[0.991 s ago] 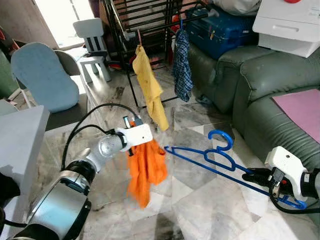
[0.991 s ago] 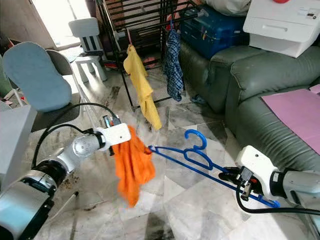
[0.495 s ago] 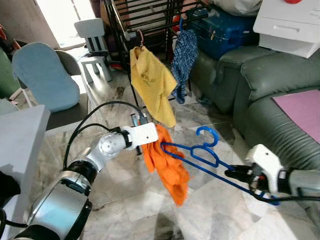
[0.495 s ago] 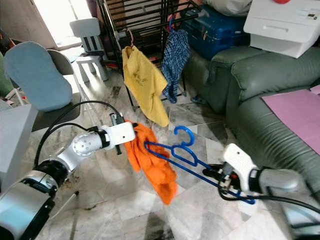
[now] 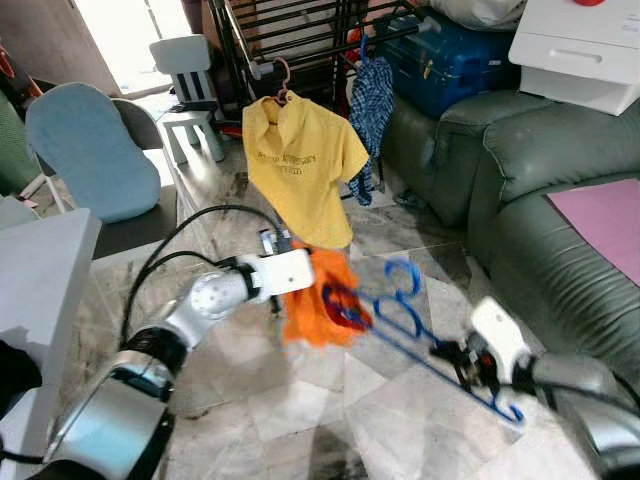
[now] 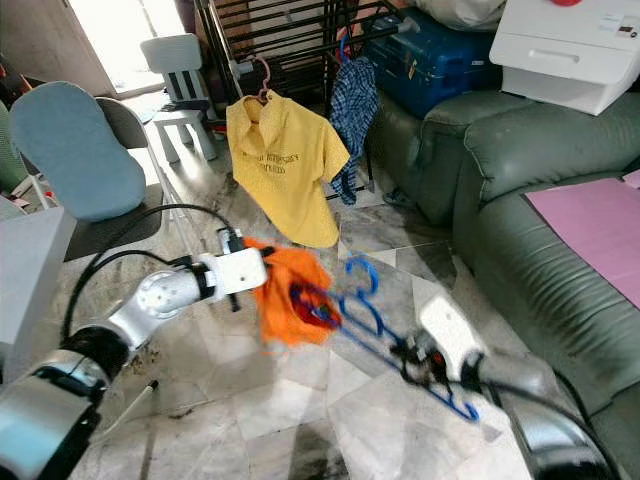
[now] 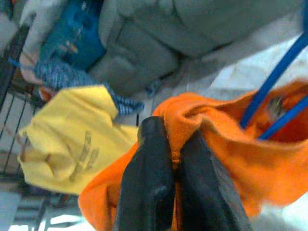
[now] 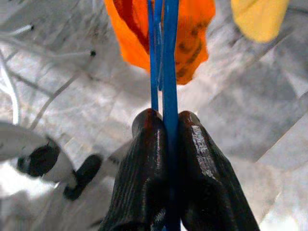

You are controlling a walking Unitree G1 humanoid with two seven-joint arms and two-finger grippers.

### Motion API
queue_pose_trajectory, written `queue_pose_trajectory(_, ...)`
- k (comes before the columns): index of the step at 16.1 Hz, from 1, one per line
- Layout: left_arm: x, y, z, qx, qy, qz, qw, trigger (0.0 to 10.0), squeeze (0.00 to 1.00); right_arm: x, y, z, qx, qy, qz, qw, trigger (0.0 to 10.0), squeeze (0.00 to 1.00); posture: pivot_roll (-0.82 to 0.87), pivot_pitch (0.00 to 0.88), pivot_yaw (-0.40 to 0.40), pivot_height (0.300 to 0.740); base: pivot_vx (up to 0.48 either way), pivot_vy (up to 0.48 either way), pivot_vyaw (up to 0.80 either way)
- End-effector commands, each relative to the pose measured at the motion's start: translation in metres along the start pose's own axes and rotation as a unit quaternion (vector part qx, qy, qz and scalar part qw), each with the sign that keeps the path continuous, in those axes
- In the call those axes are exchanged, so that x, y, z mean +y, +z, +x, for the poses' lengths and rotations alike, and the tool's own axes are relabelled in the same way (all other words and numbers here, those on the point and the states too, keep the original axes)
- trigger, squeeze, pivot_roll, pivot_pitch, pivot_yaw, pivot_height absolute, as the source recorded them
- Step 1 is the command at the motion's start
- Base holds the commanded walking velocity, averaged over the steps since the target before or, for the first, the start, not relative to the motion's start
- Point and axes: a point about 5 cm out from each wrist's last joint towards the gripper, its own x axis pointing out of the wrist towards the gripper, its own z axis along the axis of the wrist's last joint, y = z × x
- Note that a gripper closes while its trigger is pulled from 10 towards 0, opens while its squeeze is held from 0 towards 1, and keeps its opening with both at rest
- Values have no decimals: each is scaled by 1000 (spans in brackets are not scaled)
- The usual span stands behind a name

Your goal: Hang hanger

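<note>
An orange garment (image 5: 322, 300) hangs bunched in mid-air above the marble floor, with my left gripper (image 7: 173, 166) shut on its edge. A blue plastic hanger (image 5: 420, 335) runs from the garment toward the lower right; its far end pokes into the orange cloth (image 8: 144, 33). My right gripper (image 8: 164, 127) is shut on the hanger's upper arm, low at the right in the left eye view. The hanger's hook (image 6: 362, 272) points upward, beside the garment.
A black drying rack (image 5: 300, 40) stands behind, with a yellow shirt (image 5: 300, 165) and a blue checked cloth (image 5: 372, 105) hanging on it. A green sofa (image 5: 540, 170) fills the right side. A grey table (image 5: 40, 280), chairs (image 5: 90, 150) and a black cable (image 5: 190, 235) lie left.
The right gripper has pushed the hanger leftward so its end is now inside the orange garment. The garment has bunched up higher. The yellow shirt on the rack has swung to face me.
</note>
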Motion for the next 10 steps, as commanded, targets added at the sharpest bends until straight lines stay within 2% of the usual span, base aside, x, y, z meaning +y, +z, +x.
queue_pose_trajectory(1,2,-8,-3,29,7,14,999,10000,0,2,1,-4,3,15,-5,1000,10000,0,-242,0,134,740,0,0,0)
queue_pose_trajectory(2,2,-8,-3,32,8,18,999,10000,0,2,-2,-7,7,20,0,1000,10000,0,-243,0,134,740,0,0,0)
queue_pose_trajectory(3,2,-5,0,27,19,6,999,10000,0,3,-14,-14,33,26,11,999,10000,0,-250,0,133,740,0,0,0)
queue_pose_trajectory(6,5,-1,2,22,39,-9,999,10000,0,-9,-39,-18,82,-32,59,994,10000,0,-251,0,131,740,0,0,0)
queue_pose_trajectory(8,7,-6,0,43,45,-6,998,10000,0,-19,-41,-18,85,-77,91,989,10000,0,-247,0,130,740,0,0,0)
queue_pose_trajectory(10,6,-12,-3,58,45,-9,997,10000,0,-25,-34,-17,70,-97,100,988,10000,0,-248,0,129,740,0,0,0)
